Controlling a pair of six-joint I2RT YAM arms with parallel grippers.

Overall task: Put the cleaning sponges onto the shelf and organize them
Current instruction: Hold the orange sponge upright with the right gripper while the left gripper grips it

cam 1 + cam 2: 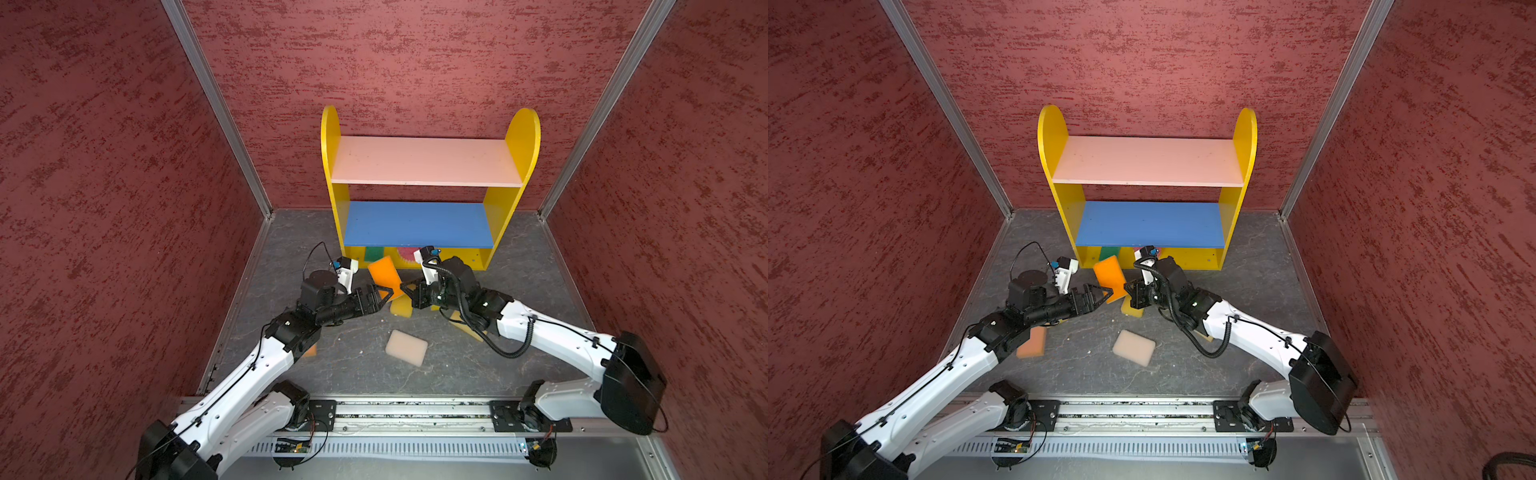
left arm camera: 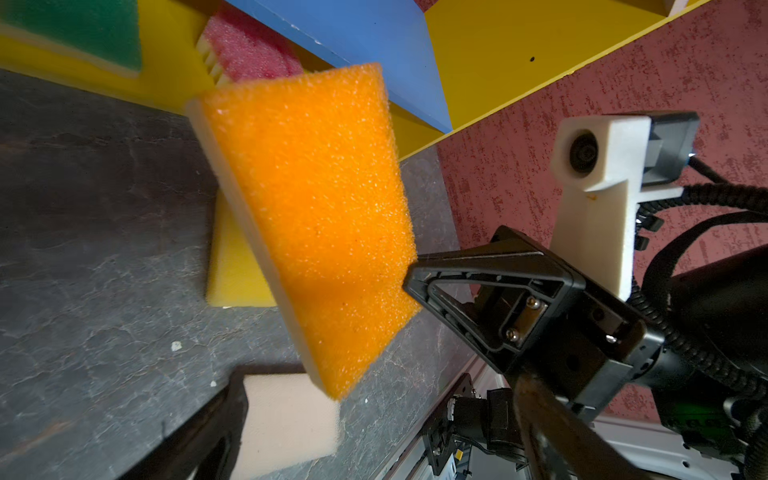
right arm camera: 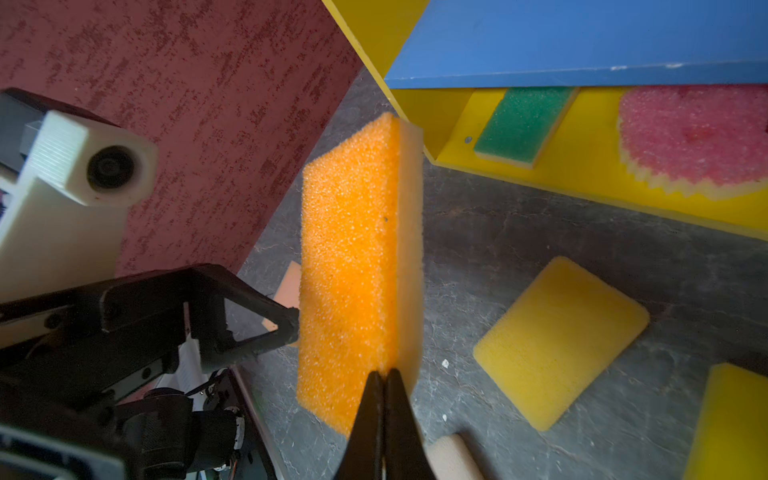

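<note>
The right gripper is pinching the orange rectangular foam sponge upright before the yellow-sided shelf (left gripper spread, beside it); best be tilting it flat while sliding it in.

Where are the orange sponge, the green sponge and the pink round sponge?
orange sponge (image 2: 307, 224): left wrist view, middle of its orange face.
green sponge (image 3: 525, 124): right wrist view, middle of its green top.
pink round sponge (image 3: 698, 137): right wrist view, on its pink back.
</note>
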